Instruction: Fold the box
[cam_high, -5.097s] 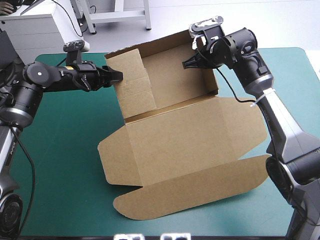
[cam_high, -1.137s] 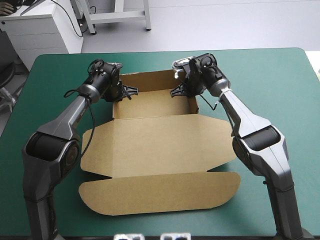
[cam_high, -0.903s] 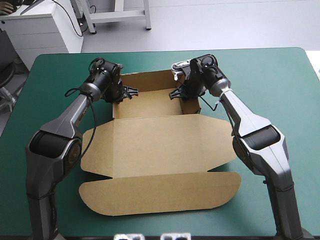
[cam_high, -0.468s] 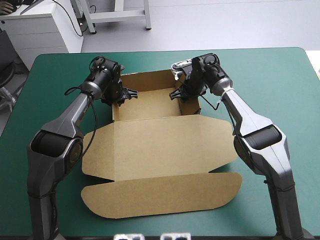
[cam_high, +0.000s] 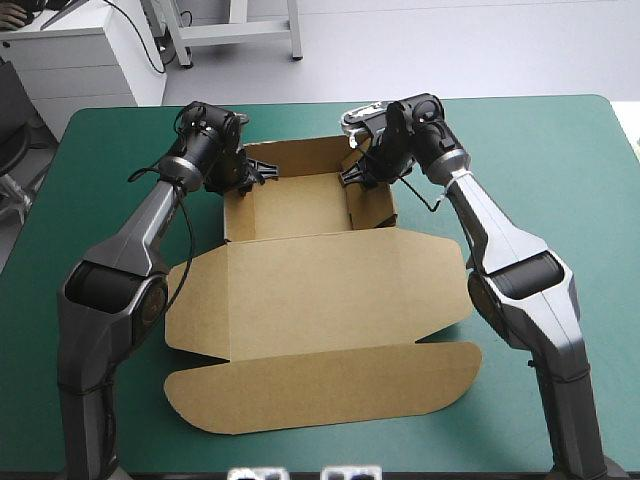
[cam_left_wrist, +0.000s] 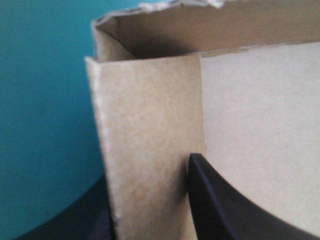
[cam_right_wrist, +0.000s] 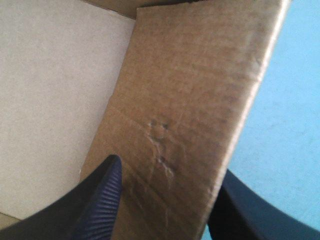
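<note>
With their claws around the box's two side walls, both arms reached in over the far half of the teal-green cover (cam_high: 90, 160). The box sat on the cover about mid-table. Its tray (cam_high: 300, 208) was the part nearest the far edge, open at the top, with the back and side walls raised. On the tray's near side the lid (cam_high: 330, 300) lay flat, with a small flap (cam_high: 195, 300) spread at each end and a long round-cornered flap (cam_high: 320, 390) at its near edge.

The left gripper (cam_high: 252, 176) sat at the tray's far left corner, over the top of the left wall (cam_left_wrist: 145, 125). In the left wrist view that wall stood between the black fingers (cam_left_wrist: 215, 205). One lay against the wall's inner face, inside the tray. The other showed as a dark shape on the outer side, above the cover. The gap between them was wider than the board, so this claw was part open around the wall. Ahead of it the back wall met the left wall at the corner.

The right gripper (cam_high: 352, 176) sat across the tray, on the right wall (cam_right_wrist: 190, 100), whose face bore a small dent. One ribbed finger was inside the tray and the other outside over the cover. This claw was likewise open around the wall.
</note>
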